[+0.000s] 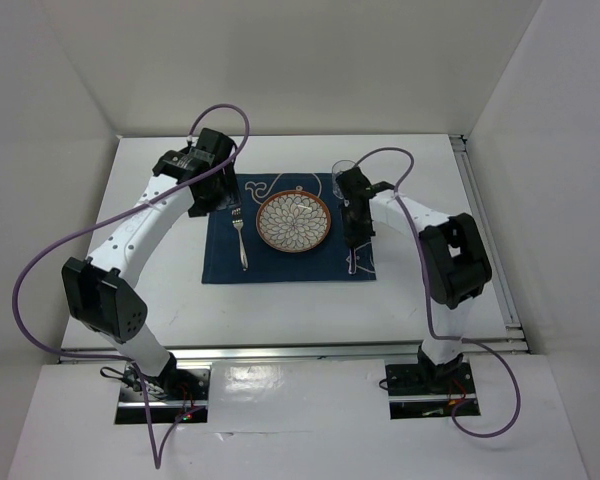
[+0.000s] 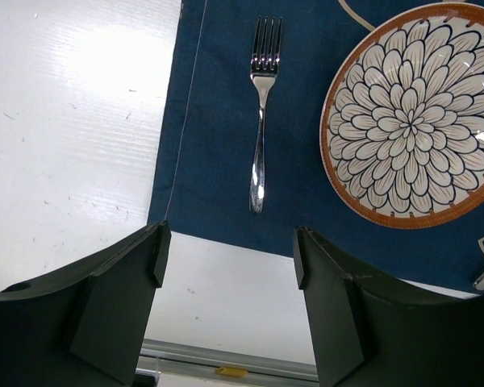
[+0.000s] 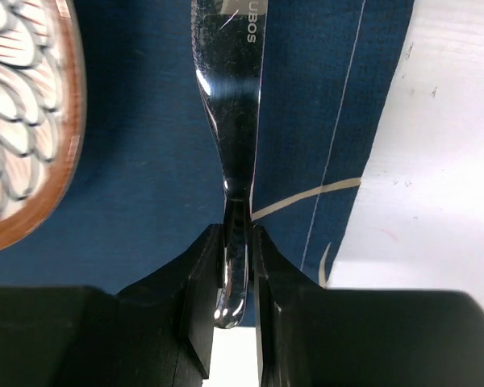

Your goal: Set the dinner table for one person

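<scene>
right jaws fill the bottom of the right wrist view, clamped near the middle of the knife (image 3: 228,89), blade pointing away over the mat (image 3: 145,185). it sits between the plate (image 3: 24,121) on one side and the mat's stitched edge on the other, with bare white bench (image 3: 444,121) past that. can't tell if the blade is down on the cloth or hanging just above it. that's my worry: with such a skinny pinch, the knife could swivel. if it's let go while up in the air, it may bounce, end up crooked or clink the plate rim.

left wrist view: left jaws wide apart, nothing in them, hovering over the mat's edge where it meets the bench. fork (image 2: 261,113) lies flat on the mat beside the plate, not touching it. dip down from here and a jaw could snag the cloth and drag the whole setting.

top view: bench is the big white top under everything, with the mat about in the middle of it. plate is centred on the mat, fork to its left, right arm over the right strip. glass (image 1: 341,168) stands at the far right corner, just beside the right wrist. lifting out carelessly could tip it.
</scene>
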You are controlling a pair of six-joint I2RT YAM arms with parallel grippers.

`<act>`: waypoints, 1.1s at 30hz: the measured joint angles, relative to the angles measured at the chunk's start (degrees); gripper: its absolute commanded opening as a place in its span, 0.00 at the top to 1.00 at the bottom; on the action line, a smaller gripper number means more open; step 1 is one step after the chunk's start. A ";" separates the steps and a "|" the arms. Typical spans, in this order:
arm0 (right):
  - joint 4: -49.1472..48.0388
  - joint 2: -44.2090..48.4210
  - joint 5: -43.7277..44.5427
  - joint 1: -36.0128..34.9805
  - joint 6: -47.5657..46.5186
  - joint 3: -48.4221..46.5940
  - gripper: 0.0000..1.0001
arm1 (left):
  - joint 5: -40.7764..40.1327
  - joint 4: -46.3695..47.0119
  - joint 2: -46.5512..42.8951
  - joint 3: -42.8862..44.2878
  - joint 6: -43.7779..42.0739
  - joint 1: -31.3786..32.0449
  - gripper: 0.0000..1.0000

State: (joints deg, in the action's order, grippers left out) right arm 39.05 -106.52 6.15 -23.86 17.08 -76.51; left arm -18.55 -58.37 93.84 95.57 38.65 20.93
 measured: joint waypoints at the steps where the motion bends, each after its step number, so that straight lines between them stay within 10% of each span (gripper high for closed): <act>1: -0.11 -0.76 0.07 0.00 -0.31 -0.09 0.98 | -0.11 -0.02 0.00 0.00 0.31 0.00 0.21; 16: -0.46 -7.04 0.48 0.00 -1.51 -4.28 0.95 | -0.92 -0.50 -0.02 -0.35 0.70 0.00 0.21; 24: -0.20 -8.37 0.74 0.00 0.26 -5.51 0.69 | -1.31 -0.55 -0.20 -0.55 0.72 0.00 0.22; 28: 0.46 -8.35 1.49 0.00 1.64 -7.02 0.27 | -1.36 -0.76 -0.83 -1.22 0.72 0.00 0.22; 33: 3.41 -5.18 3.48 0.00 2.49 -9.38 0.06 | -1.36 -0.79 -1.27 -1.25 0.72 0.00 0.22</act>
State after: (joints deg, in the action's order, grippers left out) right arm 42.46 -111.70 9.63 -23.86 19.57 -85.89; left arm -19.90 -59.16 92.58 94.32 39.38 20.93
